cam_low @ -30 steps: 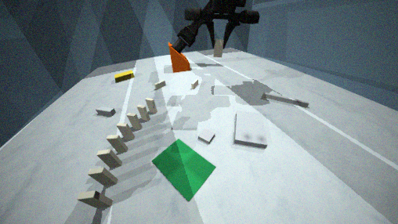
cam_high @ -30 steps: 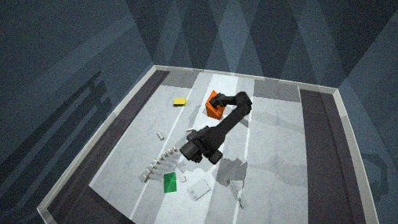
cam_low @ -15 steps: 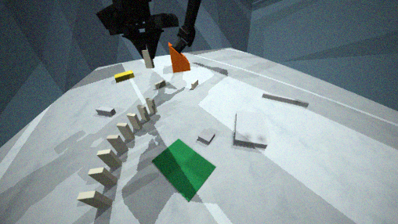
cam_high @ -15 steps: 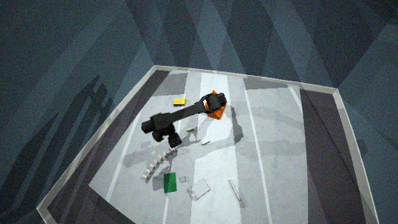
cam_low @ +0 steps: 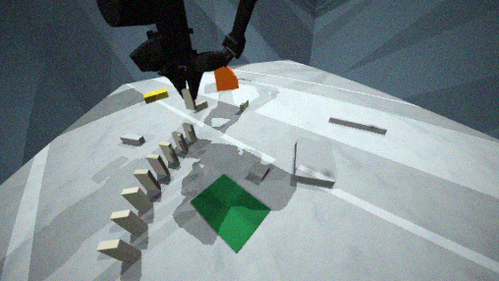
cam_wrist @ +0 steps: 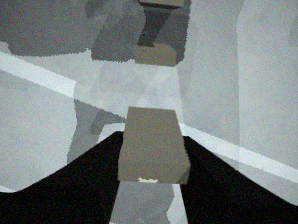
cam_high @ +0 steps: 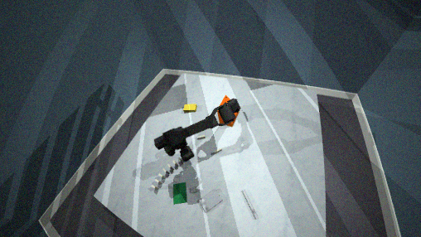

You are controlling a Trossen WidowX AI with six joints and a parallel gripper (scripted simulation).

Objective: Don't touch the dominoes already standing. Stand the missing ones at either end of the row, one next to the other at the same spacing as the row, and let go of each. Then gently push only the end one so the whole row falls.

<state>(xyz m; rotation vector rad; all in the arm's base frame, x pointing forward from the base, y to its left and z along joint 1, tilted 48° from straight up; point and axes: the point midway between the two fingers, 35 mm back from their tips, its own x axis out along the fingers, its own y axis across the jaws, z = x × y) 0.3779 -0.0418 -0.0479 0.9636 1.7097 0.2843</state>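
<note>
Gripper (cam_low: 189,87) clamped on a beige domino (cam_low: 188,99), fingers partly closed.
Held domino hangs upright above the table (cam_low: 403,175), off the far end of the standing row (cam_low: 158,166), toward 12 o'clock; green patch (cam_low: 231,211) at row's 3 o'clock.

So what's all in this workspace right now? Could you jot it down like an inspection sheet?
Surface: pale grey table with white stripes and a raised rim.
Job's things: a row of eight standing dominoes; a held domino hanging past the row's far end; loose dominoes lying flat nearby.
Clutter: green sheet, yellow block, orange wedge, grey slab, thin grey bar.
Grippers: the gripper is shut on the held domino, above the table.
Cables: nothing seen.
Surroundings: dark blue-grey walls.
</note>
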